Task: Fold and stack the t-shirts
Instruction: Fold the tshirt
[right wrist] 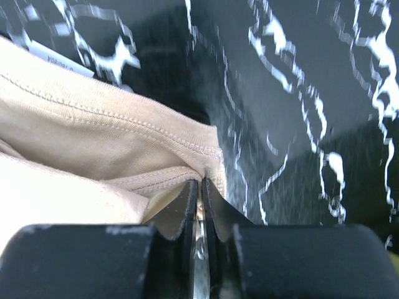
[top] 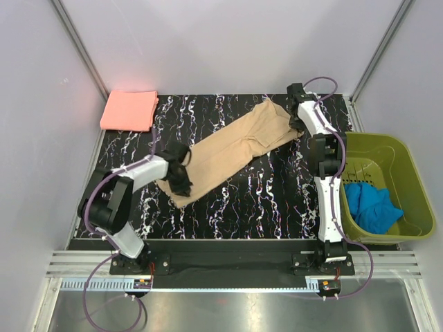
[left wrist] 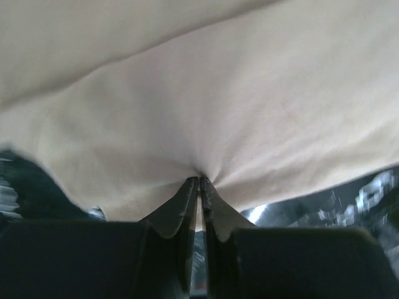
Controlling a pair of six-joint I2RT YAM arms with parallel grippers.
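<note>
Olive basket (top: 387, 137) holds blue cloth (top: 372, 205); left gripper (left wrist: 199, 182) and right gripper (right wrist: 201, 184) pinch tan t-shirt (top: 235, 149).

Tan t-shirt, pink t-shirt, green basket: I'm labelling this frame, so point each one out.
tan t-shirt (top: 228, 153): top external view, middle of the stretched cloth.
pink t-shirt (top: 129, 111): top external view, centre of the folded square.
green basket (top: 374, 136): top external view, its far rim.

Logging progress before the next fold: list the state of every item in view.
tan t-shirt: long strip, laid diagonally, pinched at both ends.
salmon-pink t-shirt: folded, far left corner.
left gripper: shut on tan t-shirt.
right gripper: shut on tan t-shirt.
basket: upright, holding blue cloth.
</note>
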